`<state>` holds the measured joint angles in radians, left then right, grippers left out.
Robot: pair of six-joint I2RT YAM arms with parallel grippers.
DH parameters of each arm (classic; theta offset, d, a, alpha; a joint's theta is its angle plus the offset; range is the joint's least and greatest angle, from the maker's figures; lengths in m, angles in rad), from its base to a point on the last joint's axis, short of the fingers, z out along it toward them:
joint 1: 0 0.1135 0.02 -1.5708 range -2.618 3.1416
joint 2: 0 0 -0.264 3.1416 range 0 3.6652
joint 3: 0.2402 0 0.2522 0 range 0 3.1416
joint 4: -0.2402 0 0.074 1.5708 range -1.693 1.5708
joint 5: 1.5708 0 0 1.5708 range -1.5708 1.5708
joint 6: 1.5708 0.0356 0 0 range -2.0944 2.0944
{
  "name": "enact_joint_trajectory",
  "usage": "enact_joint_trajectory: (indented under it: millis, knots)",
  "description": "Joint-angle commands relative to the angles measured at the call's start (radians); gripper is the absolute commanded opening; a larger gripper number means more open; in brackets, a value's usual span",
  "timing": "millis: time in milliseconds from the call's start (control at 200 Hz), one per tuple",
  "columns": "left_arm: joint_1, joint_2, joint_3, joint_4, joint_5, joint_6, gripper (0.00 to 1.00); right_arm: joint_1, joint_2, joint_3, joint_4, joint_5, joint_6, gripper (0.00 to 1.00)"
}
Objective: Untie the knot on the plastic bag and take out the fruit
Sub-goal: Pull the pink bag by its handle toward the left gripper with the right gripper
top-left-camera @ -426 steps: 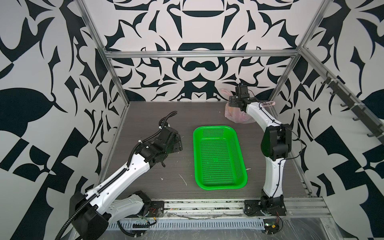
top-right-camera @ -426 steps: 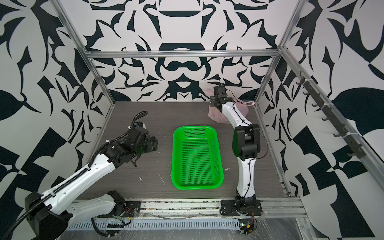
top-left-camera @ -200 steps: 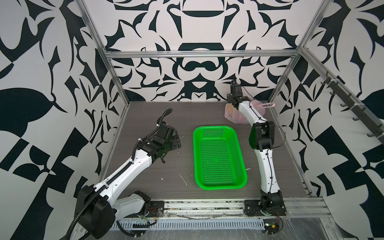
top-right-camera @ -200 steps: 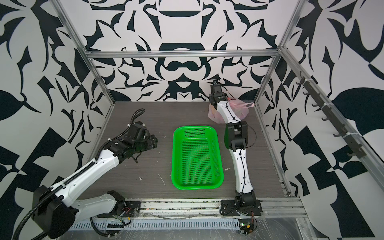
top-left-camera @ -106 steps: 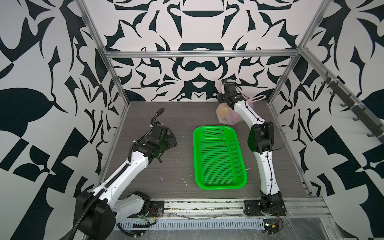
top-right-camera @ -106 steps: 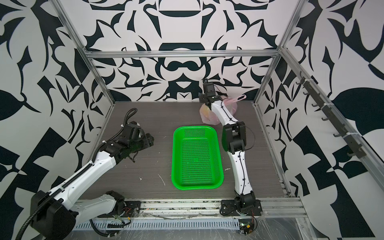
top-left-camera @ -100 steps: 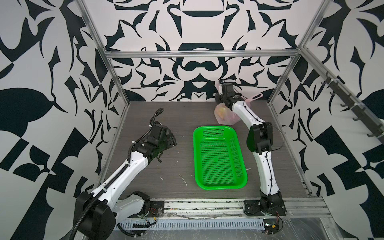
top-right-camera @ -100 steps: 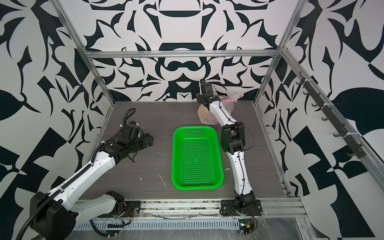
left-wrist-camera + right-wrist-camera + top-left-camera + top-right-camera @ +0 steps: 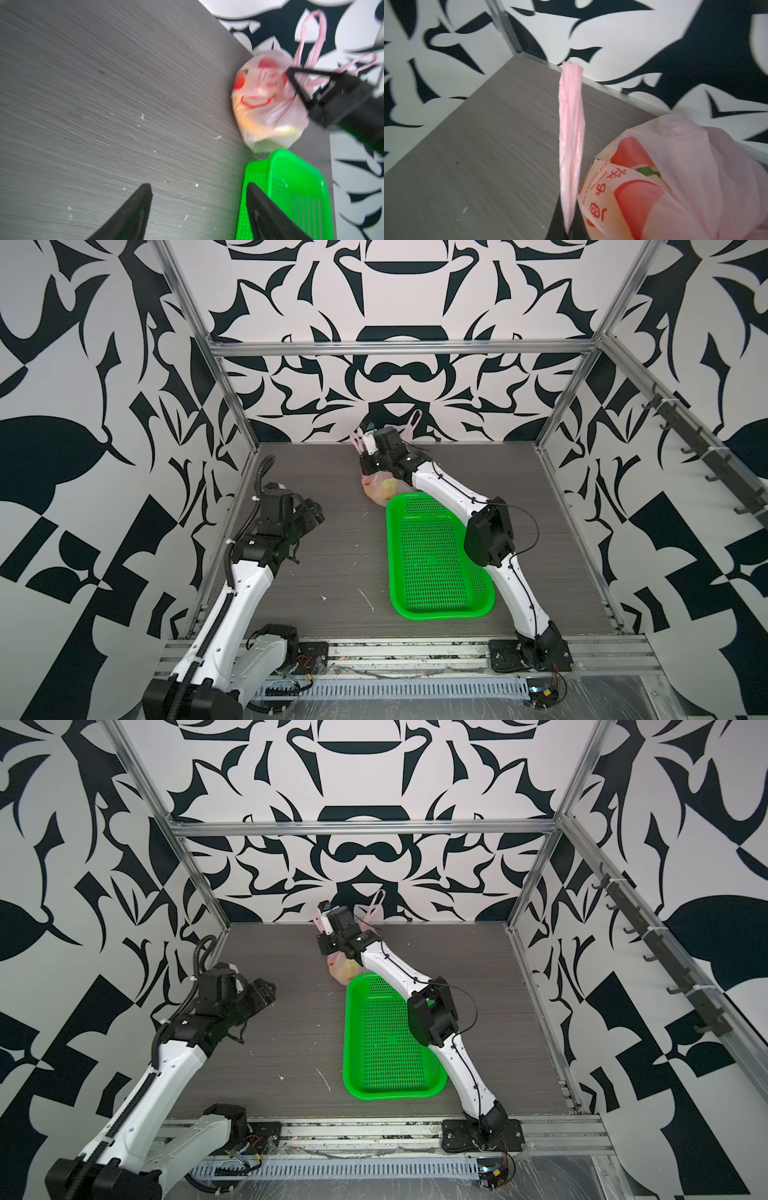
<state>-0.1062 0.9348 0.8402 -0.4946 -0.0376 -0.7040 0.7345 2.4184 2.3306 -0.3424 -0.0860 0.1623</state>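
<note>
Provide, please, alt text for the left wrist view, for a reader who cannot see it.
A thin translucent pale-pink plastic bag with red-orange prints lies on the grey wood-grain table, beside a corner of the green perforated plastic basket. The black right gripper is shut on the bag's gathered top; the left gripper is open and empty in the foreground.

grey table (image 9: 332, 489) bears a green basket (image 9: 428, 568) (white scraps (image 9: 369, 600) scattered nearby).

You have one pink plastic bag (image 9: 376, 489) with two handle loops (image 9: 321, 27), one green perforated basket (image 9: 432, 572) and two robot arms: left arm (image 9: 249, 585), right arm (image 9: 440, 485). The fruit (image 9: 255, 126) inside blurs together, so you get no count.
</note>
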Motion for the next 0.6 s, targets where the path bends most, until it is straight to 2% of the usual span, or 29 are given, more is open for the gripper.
enact_joint_trajectory:
  millis: [0,155,305,595]
  knots:
    - [0.101,-0.043,-0.014,-0.017,0.075,0.025,0.76,0.082,-0.062,-0.01,0.054,-0.08,0.06,0.0]
    - [0.276,-0.041,0.002,-0.026,0.215,0.047,0.76,0.174,-0.13,-0.126,0.085,-0.118,0.063,0.0]
    - [0.399,-0.02,0.019,-0.013,0.333,0.046,0.76,0.218,-0.279,-0.39,0.19,-0.143,0.111,0.0]
    - [0.424,0.114,0.075,0.018,0.46,0.052,0.73,0.269,-0.543,-0.803,0.253,-0.116,0.139,0.0]
